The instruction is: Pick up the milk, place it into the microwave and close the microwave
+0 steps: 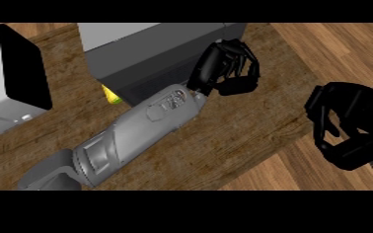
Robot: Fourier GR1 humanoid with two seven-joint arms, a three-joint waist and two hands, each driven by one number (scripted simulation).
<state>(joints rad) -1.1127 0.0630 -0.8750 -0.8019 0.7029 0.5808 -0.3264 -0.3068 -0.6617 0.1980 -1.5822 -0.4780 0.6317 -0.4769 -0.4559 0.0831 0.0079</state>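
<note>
Milk: no carton shows plainly; only a small yellow-green object peeks out at the microwave's lower left corner, and it cannot be identified.
Microwave: grey box on the worktop, a separate dark-faced object to the microwave's left.
Left hand: black, at the microwave's right end, fingers curled with nothing seen inside; the forearm lies diagonally below the microwave.
Right hand: well right of the microwave, beyond the worktop edge, fingers curled, holding nothing.
Nearer arm: the left, judged.
Worktop: wood, floor boards beyond.
</note>
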